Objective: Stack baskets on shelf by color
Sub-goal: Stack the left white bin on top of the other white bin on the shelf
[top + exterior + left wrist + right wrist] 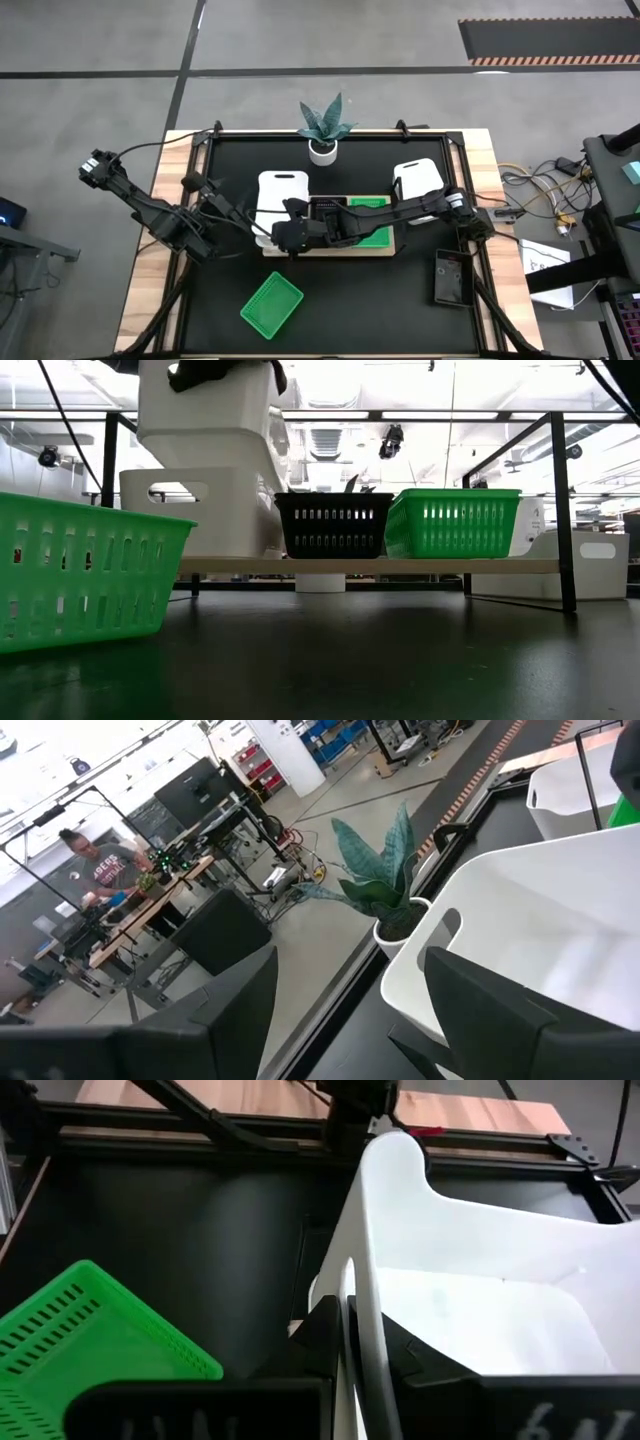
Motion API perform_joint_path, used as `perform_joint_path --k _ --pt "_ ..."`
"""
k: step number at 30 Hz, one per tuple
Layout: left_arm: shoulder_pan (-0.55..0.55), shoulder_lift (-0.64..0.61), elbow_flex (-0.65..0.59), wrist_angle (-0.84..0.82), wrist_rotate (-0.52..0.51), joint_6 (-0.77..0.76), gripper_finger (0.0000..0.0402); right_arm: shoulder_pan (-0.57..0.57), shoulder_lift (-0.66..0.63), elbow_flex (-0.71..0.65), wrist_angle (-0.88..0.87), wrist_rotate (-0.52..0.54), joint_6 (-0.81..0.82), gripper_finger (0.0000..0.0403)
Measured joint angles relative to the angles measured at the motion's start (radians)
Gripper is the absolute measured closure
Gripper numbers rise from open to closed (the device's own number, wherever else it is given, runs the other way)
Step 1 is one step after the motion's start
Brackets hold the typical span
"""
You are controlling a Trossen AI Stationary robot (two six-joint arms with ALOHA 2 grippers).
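On the left end of the shelf (385,250) stands a white basket (190,510). A second white basket (283,195) hangs just above it, with my right gripper (290,238) shut on it. Whether its bottom (205,450) rests in the lower one, I cannot tell. A black basket (335,523) and a green basket (455,522) stand side by side on the shelf. My left gripper (232,212) is open at the upper basket's left side; its fingers (240,1010) are wide apart, and I cannot tell whether they touch the basket. My right gripper pinches the upper white basket's near wall at its rim (358,1305), one finger inside the basket and one outside. The fingers come from the table's right, slanting down, and lie along the wall. The basket is upright over the lower white basket.
A loose green basket (272,303) lies on the black mat near the front left. Another white basket (418,178) stands at the back right, and a potted plant (325,130) at the far edge. A black basket lies at the right.
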Motion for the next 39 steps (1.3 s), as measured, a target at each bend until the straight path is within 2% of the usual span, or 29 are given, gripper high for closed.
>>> perform_joint_path --k 12,19,39 --pt "0.000 0.000 -0.001 0.000 0.000 0.005 0.0164 -0.007 0.002 -0.038 0.035 -0.001 0.003 0.0391" --pt "0.000 0.000 -0.001 0.000 0.000 0.005 0.0164 -0.010 0.046 -0.038 0.065 -0.002 -0.024 0.0391" --pt "0.001 0.000 -0.002 0.000 0.001 0.005 0.0164 -0.015 0.054 -0.057 0.049 -0.018 -0.053 0.0390"
